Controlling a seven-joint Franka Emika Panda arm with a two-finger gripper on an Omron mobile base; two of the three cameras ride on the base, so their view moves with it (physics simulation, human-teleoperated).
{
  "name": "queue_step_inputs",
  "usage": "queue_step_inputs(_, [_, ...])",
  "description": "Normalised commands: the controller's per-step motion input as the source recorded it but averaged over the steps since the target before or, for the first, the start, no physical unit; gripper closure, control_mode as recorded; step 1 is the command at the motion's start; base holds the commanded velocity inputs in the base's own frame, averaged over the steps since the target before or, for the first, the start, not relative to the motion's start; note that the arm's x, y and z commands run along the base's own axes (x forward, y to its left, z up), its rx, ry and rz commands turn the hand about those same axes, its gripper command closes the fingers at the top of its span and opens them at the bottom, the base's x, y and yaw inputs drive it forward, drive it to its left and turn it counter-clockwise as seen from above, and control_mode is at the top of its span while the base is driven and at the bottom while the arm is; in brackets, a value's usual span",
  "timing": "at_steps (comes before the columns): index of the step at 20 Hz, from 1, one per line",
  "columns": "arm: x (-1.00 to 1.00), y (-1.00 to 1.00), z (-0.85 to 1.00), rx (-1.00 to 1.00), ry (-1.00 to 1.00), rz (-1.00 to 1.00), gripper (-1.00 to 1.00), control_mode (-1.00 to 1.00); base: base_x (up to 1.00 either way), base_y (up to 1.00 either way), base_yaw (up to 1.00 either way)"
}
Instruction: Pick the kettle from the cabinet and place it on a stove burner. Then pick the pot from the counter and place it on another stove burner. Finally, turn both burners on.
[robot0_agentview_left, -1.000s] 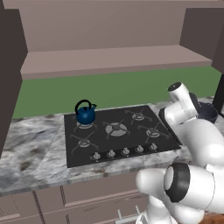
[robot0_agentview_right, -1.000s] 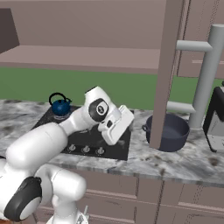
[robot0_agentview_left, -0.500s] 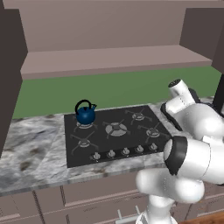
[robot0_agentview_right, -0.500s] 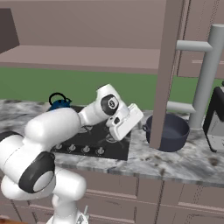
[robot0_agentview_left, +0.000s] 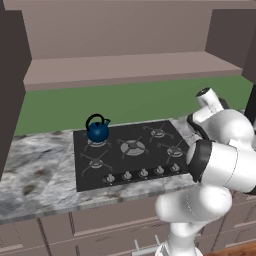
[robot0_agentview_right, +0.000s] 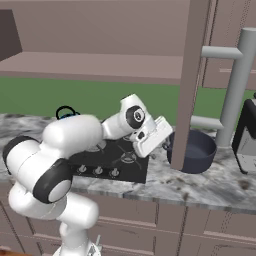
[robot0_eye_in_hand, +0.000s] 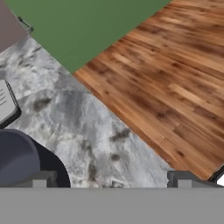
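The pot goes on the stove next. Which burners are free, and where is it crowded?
The kettle takes the back-left burner. The centre burner, front-left burner and the two right-hand ones are bare. The marble counter left of the cooktop is open. It is crowded by the pot, between the brown upright panel and the end effector.

Glossy dark-blue kettle (robot0_agentview_left: 98, 131), navy-grey pot (robot0_agentview_right: 192, 150), grey-and-white veined marble counter (robot0_agentview_left: 35, 170), black cooktop (robot0_agentview_left: 131, 152).
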Motion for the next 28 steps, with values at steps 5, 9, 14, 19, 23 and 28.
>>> queue_step_inputs(5, [0.46, -0.17, -0.11, 0.0, 0.0, 0.0, -1.0, -1.0, 0.0, 0.0, 0.0])
queue_step_inputs(9, [0.46, -0.14, -0.25, 0.0, 0.0, 0.0, -1.0, -1.0, 0.0, 0.0, 0.0])
queue_step_inputs(14, [0.4, -0.1, -0.31, 0.02, -0.02, 0.0, -1.0, -1.0, 0.0, 0.0, 0.0])
queue_step_inputs(19, [0.45, -0.19, -0.15, 0.02, -0.02, -0.02, -1.0, -1.0, 0.0, 0.0, 0.0])
queue_step_inputs(23, [0.45, -0.23, -0.1, 0.0, -0.04, -0.04, -1.0, -1.0, 0.0, 0.0, 0.0])
queue_step_inputs(28, [0.32, -0.21, -0.16, 0.0, -0.06, -0.04, -1.0, -1.0, 0.0, 0.0, 0.0])
